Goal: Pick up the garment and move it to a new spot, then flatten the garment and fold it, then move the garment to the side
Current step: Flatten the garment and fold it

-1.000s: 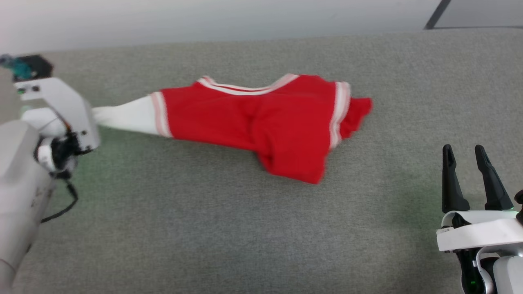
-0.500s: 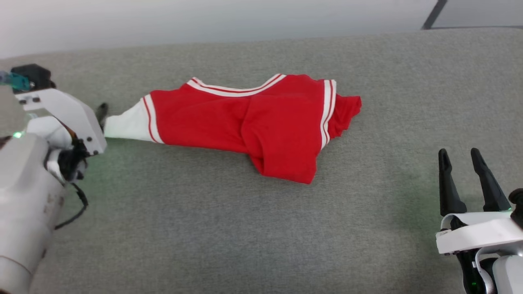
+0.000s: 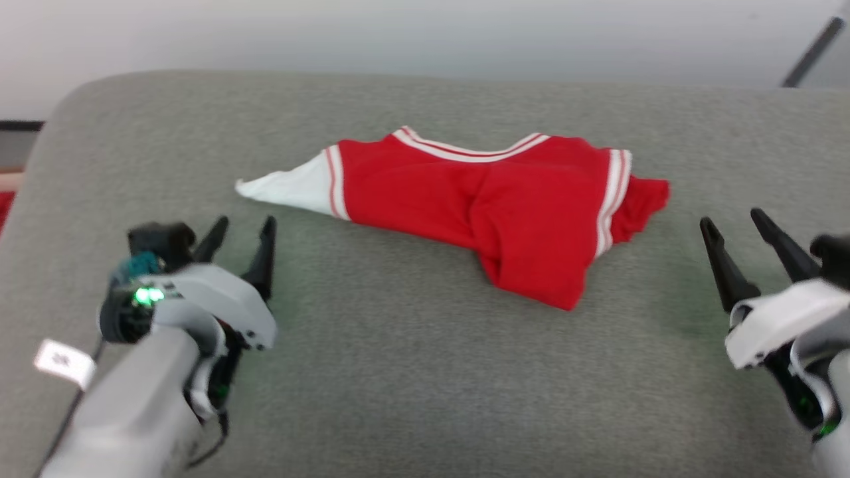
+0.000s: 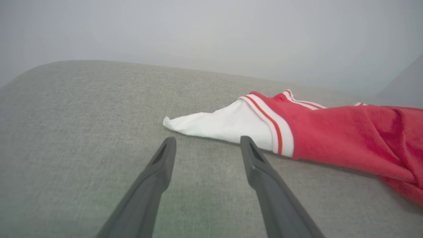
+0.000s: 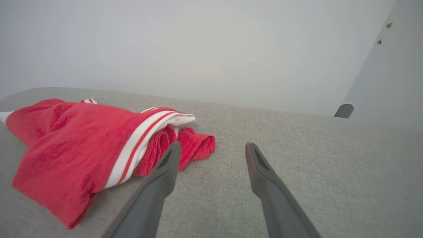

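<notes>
The garment, a red jersey with white-and-red striped trim and a white sleeve end, lies bunched and creased in the middle of the grey padded surface. Its white tip points left, just ahead of my left gripper, which stands open and empty a little short of it. In the left wrist view the white end of the garment lies just beyond the open left gripper. My right gripper is open at the garment's right, clear of it. The right wrist view shows the garment to the left of the open right gripper.
The grey surface has a rounded far-left corner and a far edge against a pale wall. A dark post rises at the far right. Something red shows past the left edge.
My left gripper has opened and let go of the garment's white end, then drawn back toward me. The head camera has shifted, so the whole scene sits differently. The right gripper stays open.
</notes>
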### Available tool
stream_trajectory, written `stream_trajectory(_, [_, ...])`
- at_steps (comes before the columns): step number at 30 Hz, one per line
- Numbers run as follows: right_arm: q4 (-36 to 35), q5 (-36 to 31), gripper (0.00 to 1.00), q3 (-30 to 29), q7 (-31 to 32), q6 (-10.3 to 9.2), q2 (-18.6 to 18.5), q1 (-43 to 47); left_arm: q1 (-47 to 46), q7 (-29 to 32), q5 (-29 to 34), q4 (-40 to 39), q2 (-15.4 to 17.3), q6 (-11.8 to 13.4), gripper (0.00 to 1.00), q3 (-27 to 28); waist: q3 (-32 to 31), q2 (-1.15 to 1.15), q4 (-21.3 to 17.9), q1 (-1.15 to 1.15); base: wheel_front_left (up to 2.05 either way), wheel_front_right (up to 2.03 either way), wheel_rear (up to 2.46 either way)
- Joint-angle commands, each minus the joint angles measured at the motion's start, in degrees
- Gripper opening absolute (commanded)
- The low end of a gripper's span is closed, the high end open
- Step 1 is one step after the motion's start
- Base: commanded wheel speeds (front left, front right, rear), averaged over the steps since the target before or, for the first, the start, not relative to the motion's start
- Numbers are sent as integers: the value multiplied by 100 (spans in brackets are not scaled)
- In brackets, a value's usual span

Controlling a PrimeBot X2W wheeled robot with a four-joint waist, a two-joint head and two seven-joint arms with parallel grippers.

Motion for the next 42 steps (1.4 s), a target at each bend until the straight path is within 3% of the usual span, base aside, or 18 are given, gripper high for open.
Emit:
stream_trajectory(1, [11,98,100,67,137,0,-75,-135,167,-26,150,-229,7,146,100,89,2,0,307,0,0,0,0])
stream_trajectory(6, [50,632,100,304,1191,0,-419,-723,1315,-23,1415,-2073,-154,1009,100,917,137,0,651,0,0,0,0])
stream_trajectory(11, [242,1096,100,305,2460,0,-635,-1233,2259,-25,2441,-3206,-476,1341,100,1425,248,0,928,0,0,0,0])
stream_trajectory(16, [552,1477,100,181,3582,0,-670,-1651,2713,-26,2976,-3597,-813,1226,100,1704,369,0,1145,0,0,0,0])
stream_trajectory(23, [1128,1478,100,-204,4663,0,-584,-2225,2862,-26,3360,-3576,-1175,897,100,1948,592,0,1276,0,0,0,0])
stream_trajectory(31, [1461,1272,100,-529,5182,0,-299,-2568,2876,-26,3640,-3430,-1547,582,100,2225,701,0,1351,0,0,0,0])
stream_trajectory(32, [1448,1261,87,-544,5231,0,-283,-2570,2886,-26,3663,-3411,-1590,560,100,2264,696,0,1356,0,0,0,0])
stream_trajectory(33, [1466,1271,48,-622,5273,0,-273,-2563,2895,-26,3698,-3397,-1623,529,100,2300,691,0,1358,0,0,0,0])
stream_trajectory(36, [1479,1177,5,-706,5400,0,-234,-2531,2931,-27,3761,-3379,-1743,429,100,2430,667,0,1361,0,0,0,0])
stream_trajectory(37, [1450,1172,0,-757,5384,0,-203,-2526,2949,-27,3781,-3372,-1773,396,100,2474,659,0,1357,0,0,0,0])
stream_trajectory(42, [1045,1192,0,-730,5317,0,-111,-2417,3034,-27,3898,-3301,-1898,242,100,2634,575,0,1346,0,0,0,0])
